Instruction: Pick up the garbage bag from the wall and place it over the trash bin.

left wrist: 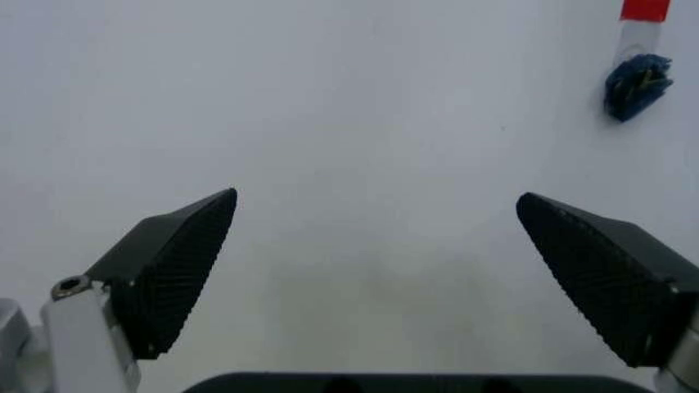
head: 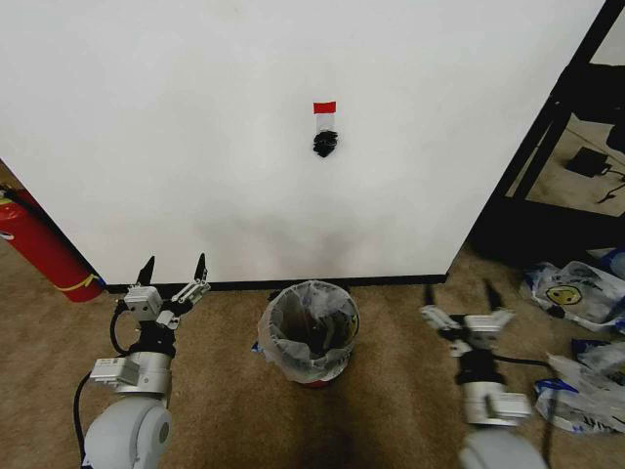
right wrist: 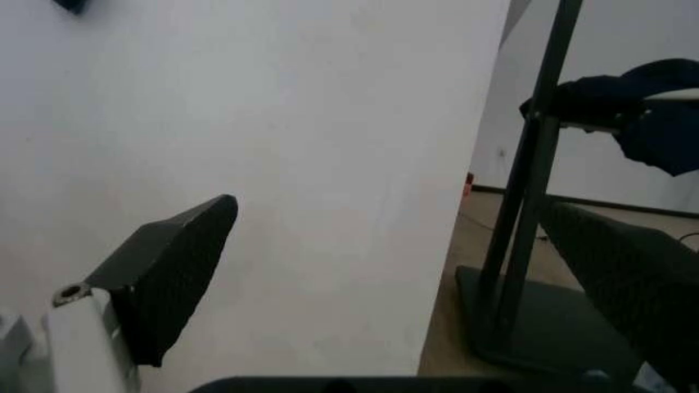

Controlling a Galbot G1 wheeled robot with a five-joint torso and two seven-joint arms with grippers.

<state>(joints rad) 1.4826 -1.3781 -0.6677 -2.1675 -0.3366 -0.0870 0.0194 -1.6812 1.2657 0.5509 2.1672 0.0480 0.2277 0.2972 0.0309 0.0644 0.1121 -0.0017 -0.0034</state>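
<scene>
Garbage bag (head: 311, 327) draped over the trash bin (head: 312, 375) on the carpet, below the hook (head: 324, 145) on the wall (head: 195, 127). Left end effector (head: 174, 265) and right end effector (head: 459, 289) flanking, fingers spread, holding nothing.

A staged test space is being shown, more lab than home: a bare white wall (head: 195, 147) panel is standing on brown carpet (head: 225, 401), its edge ending at the right, with a black metal stand (head: 547, 147) beyond it. Left of the wall, a red fire extinguisher (head: 44, 249) is being kept; spare printed bags (head: 571, 293) are lying right of it
</scene>
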